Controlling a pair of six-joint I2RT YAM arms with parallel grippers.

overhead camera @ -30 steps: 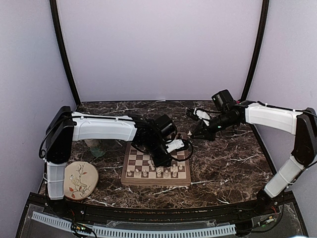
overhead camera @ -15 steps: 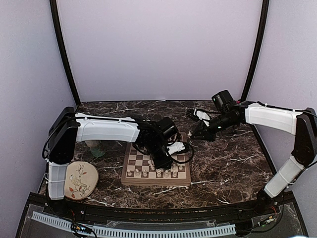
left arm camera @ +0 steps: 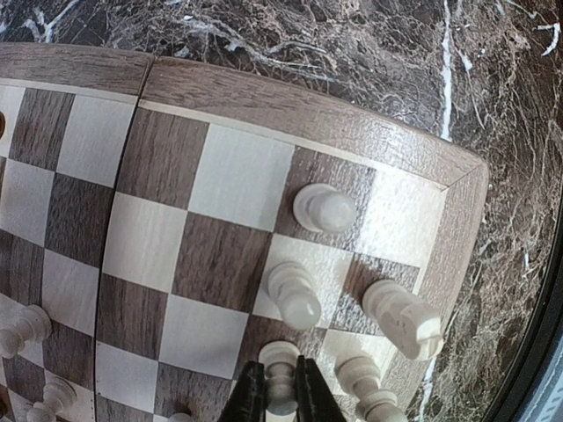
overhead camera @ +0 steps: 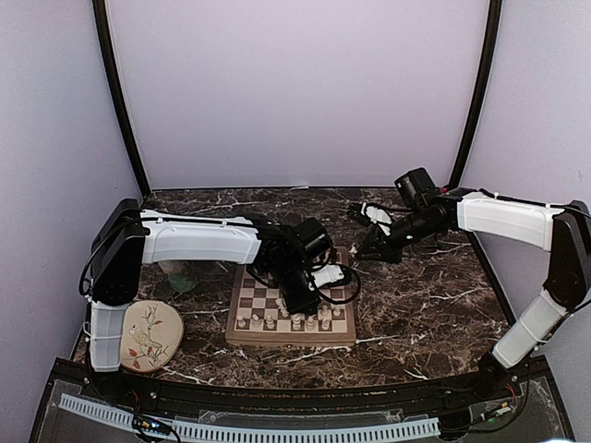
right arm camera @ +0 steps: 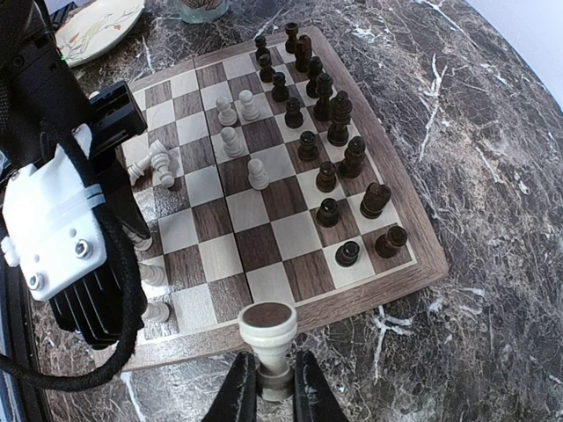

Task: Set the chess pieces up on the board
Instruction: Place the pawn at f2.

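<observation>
The board [overhead camera: 254, 297] lies in the middle of the table, also in the left wrist view [left arm camera: 237, 176] and the right wrist view [right arm camera: 264, 211]. Dark chess pieces [right arm camera: 325, 132] stand in two rows along its far side. Cream pieces [overhead camera: 295, 322] line the near rows. My left gripper [left arm camera: 280, 400] is low over the board's near right corner, shut on an upright cream piece [left arm camera: 280, 374]. Other cream pieces [left arm camera: 295, 294] stand close around it. My right gripper [right arm camera: 268, 387] hovers off the board's right edge, shut on a cream piece [right arm camera: 268, 338] whose felt base faces the camera.
A round bird-patterned plate [overhead camera: 148, 334] lies at the near left. A greenish cup [overhead camera: 180, 275] stands left of the board, partly under my left arm [overhead camera: 194, 240]. The left wrist and its cable [right arm camera: 62, 220] cover the board's cream-side rows in the right wrist view.
My left arm has edged slightly right over the board with its piece still held. The right arm has not moved.
</observation>
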